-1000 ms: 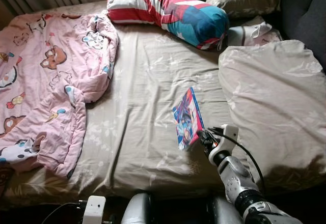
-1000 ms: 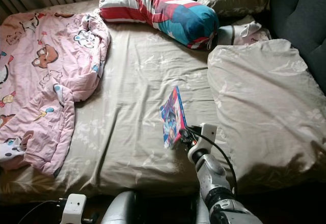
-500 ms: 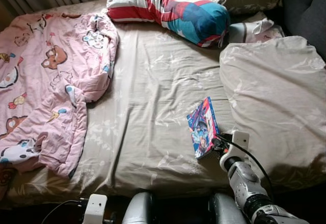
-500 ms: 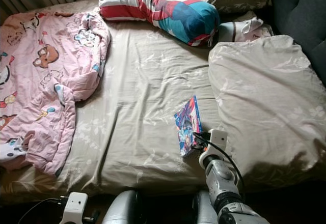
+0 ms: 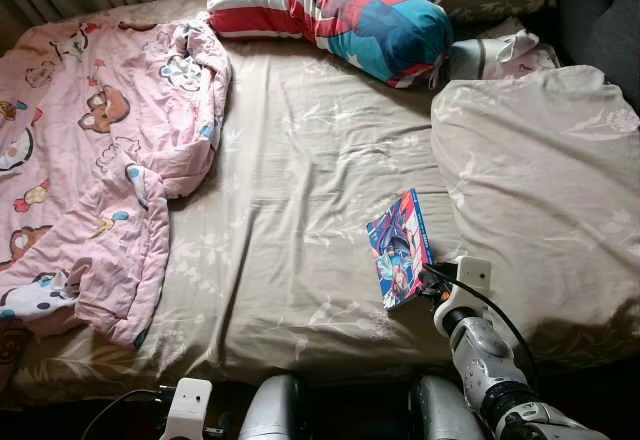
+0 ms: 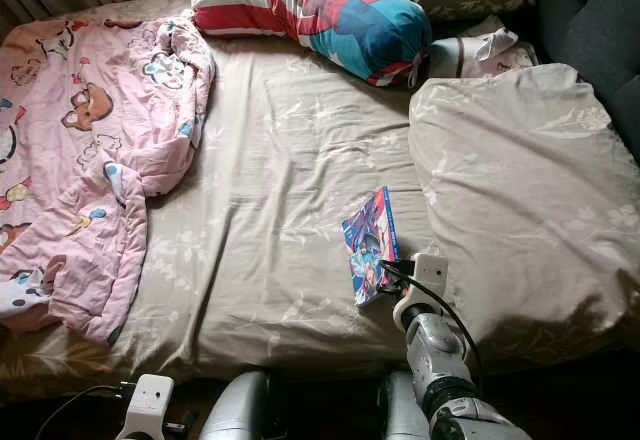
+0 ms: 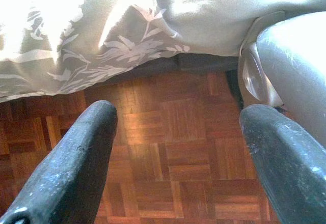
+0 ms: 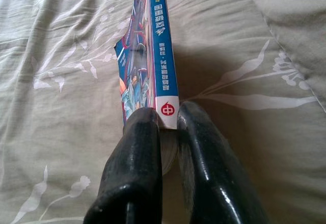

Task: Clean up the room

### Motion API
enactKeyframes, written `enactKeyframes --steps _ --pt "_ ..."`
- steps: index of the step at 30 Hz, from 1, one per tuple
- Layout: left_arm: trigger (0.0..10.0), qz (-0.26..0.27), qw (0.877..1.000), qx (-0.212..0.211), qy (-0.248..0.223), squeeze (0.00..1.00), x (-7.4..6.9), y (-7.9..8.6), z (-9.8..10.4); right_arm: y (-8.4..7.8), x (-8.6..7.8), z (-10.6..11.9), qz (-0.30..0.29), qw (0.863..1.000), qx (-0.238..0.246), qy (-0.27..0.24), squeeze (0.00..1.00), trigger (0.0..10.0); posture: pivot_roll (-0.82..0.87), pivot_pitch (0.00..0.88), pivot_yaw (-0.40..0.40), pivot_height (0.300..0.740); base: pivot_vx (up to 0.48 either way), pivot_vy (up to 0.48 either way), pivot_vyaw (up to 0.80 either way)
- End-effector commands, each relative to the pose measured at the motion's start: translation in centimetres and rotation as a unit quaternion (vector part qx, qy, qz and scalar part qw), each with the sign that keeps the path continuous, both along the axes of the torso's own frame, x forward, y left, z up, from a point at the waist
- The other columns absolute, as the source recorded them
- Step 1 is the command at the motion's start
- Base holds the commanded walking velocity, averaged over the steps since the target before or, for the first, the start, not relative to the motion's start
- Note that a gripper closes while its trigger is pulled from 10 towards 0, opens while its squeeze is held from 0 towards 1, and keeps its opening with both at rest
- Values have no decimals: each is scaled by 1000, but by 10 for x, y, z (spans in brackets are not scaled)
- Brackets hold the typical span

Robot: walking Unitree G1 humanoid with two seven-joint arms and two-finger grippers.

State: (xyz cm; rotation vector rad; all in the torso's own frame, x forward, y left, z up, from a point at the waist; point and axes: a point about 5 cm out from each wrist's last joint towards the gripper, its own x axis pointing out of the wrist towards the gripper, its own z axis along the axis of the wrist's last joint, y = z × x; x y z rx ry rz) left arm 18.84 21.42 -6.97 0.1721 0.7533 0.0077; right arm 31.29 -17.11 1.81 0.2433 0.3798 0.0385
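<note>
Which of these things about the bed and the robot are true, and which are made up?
1. The right gripper holds a book by its end, between shut jaws. True.
2. The pink blanket covers the robot's right side of the bed. False: it lies on the robot's left side.
3. The left gripper hangs open above a wooden floor. True.
4. The striped bolster pillow lies at the foot of the bed, beside the robot. False: it lies at the far end.
5. The book is shut inside a drawer. False: it is over the beige sheet.
</note>
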Motion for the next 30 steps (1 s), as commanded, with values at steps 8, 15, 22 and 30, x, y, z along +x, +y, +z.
enactKeyframes --steps 8,15,22,30 --pt "10000 2 1000 5 18 0 -11 6 -5 4 -7 -9 4 1000 0 14 659 10000 -12 267 152 657 0 0 0" --pt "10000 1 1000 6 18 0 -10 6 -4 4 -8 -9 1 1000 -2 17 651 10000 -13 265 154 657 0 0 0" --pt "10000 0 1000 5 18 0 -9 5 -4 -2 -9 -10 -14 1000 -12 19 47 10000 -15 263 154 657 0 0 0" --pt "10000 -4 1000 5 20 0 -10 3 -5 -12 -11 -11 -38 998 -35 21 0 10000 -20 258 151 657 0 0 0"
